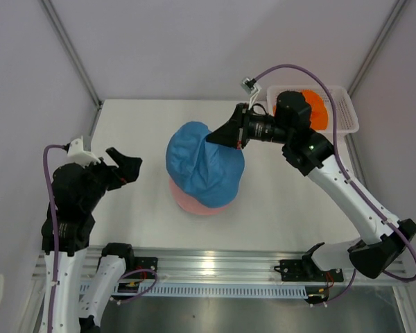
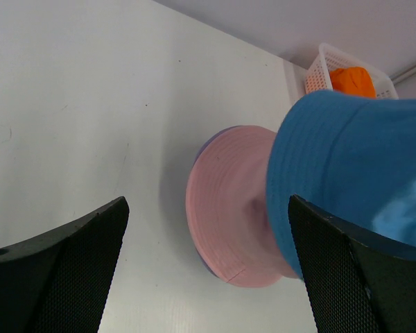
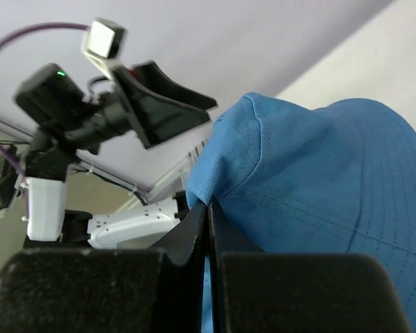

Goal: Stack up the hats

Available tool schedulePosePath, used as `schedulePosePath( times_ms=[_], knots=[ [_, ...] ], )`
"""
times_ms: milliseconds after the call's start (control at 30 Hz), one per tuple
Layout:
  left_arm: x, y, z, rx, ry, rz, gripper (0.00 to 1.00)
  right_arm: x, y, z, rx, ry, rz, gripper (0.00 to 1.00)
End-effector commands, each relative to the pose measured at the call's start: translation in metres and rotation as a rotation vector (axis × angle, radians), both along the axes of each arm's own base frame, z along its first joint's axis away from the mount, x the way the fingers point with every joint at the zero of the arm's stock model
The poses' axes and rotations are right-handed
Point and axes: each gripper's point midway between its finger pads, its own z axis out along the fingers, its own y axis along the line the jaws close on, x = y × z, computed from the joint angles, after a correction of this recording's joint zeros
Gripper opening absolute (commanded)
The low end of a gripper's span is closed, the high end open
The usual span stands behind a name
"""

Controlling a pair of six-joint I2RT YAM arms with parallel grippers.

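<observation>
My right gripper [image 1: 218,139] [image 3: 208,205] is shut on a pinched fold of the blue hat [image 1: 204,163] [image 3: 319,180]. That hat hangs tilted over the pink hat [image 1: 187,200] [image 2: 229,201] and covers most of it. A thin lavender hat edge [image 2: 206,144] peeks from under the pink one. In the left wrist view the blue hat [image 2: 353,159] fills the right side. The orange hat [image 1: 317,111] [image 2: 352,82] lies in the basket. My left gripper [image 1: 125,161] [image 2: 208,202] stands open and empty, left of the stack and apart from it.
A white mesh basket [image 1: 347,111] [image 2: 319,69] sits at the table's back right corner, behind my right wrist. White enclosure walls border the table [image 1: 139,132] at the back and sides. The right wrist view shows my left arm [image 3: 125,90] across the stack.
</observation>
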Motion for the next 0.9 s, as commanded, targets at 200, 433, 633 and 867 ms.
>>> schedulePosePath(
  times_ms=[200,433,633,867],
  knots=[
    [-0.001,-0.003,-0.004,-0.021,-0.006,-0.012,1.0,0.021,0.011,-0.098,-0.184,-0.001,-0.037,0.0],
    [0.007,-0.018,-0.024,-0.095,0.006,-0.066,0.99,0.017,0.012,-0.126,-0.242,-0.1,0.005,0.08],
    [0.018,-0.03,-0.044,-0.212,0.007,-0.083,0.97,0.022,0.001,-0.14,-0.371,-0.162,-0.094,0.73],
    [0.03,-0.046,-0.05,-0.333,-0.04,-0.137,0.9,0.051,-0.049,-0.059,-0.218,-0.211,-0.37,1.0]
  ],
)
